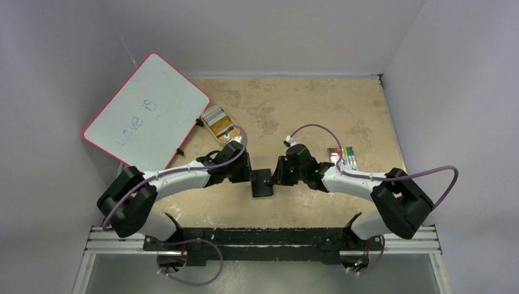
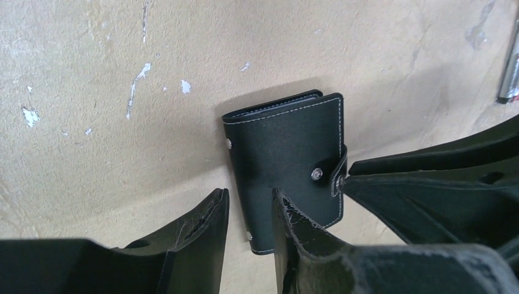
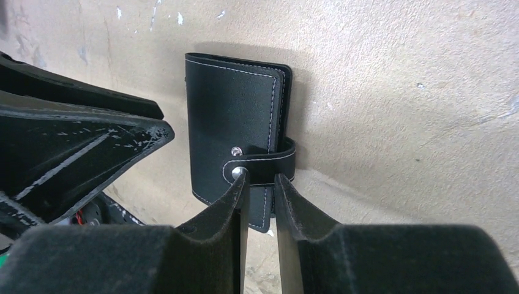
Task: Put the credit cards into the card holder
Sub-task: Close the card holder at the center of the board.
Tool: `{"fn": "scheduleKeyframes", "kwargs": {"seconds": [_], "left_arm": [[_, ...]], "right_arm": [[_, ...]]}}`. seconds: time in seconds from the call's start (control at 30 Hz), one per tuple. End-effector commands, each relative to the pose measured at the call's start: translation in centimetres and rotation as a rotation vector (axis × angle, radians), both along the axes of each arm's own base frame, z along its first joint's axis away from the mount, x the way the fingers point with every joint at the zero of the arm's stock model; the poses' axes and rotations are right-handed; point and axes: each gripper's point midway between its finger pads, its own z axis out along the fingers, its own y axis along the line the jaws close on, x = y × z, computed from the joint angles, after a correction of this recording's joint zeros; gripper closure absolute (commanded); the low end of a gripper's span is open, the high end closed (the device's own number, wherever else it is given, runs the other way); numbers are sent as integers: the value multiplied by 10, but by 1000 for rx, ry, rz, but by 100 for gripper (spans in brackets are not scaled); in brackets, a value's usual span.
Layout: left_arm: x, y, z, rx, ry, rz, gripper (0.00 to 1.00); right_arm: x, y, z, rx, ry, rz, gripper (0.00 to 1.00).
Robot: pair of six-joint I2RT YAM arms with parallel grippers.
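The card holder (image 1: 263, 182) is lying closed and flat on the surface (image 1: 318, 104), close to the near edge and about midway between the left and right edges. Both arms are reaching in to it from either side.

The left end effector (image 2: 250, 193) is standing open. One finger is coming down on the black cover and the other on the bare surface just beside the spine side. I think it is placed so to pin the holder down, so that it does not slide or lift when the other side is pulled.

The right end effector (image 3: 261, 176) is working at the opposite long side. Its fingers are nearly together, with the snap tab (image 3: 266, 164) passing between the tips. I cannot tell whether they are really biting on the tab or only touching it. The tab is already unsnapped, so the step in hand seems to be opening the holder.

The credit cards are not showing clearly in any view. A gold tin (image 1: 217, 122) is sitting toward the far-left part of the surface, and a small striped item (image 1: 346, 155) is lying toward the right edge, both well apart from the holder.
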Motion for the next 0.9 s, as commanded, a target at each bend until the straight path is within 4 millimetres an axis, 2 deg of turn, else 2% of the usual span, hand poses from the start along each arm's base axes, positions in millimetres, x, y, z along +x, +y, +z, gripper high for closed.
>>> {"fn": "scheduleKeyframes", "kwargs": {"seconds": [0.0, 0.13, 0.23, 0.37, 0.57, 0.87], "left_arm": [[11, -12, 21, -24, -56, -50, 70], [15, -24, 32, -66, -72, -79, 78], [19, -29, 31, -74, -75, -95, 82], [18, -33, 20, -61, -50, -113, 85], [12, -28, -10, -13, 9, -121, 91], [7, -28, -13, -42, 16, -103, 91]], "right_arm": [[8, 5, 21, 26, -65, 3, 76], [6, 10, 18, 52, -47, 8, 76], [7, 13, 16, 62, -42, 6, 76], [12, 14, 12, 48, -45, -5, 76], [14, 18, 4, 45, -32, -5, 77], [12, 23, 2, 51, -28, 4, 78]]}}
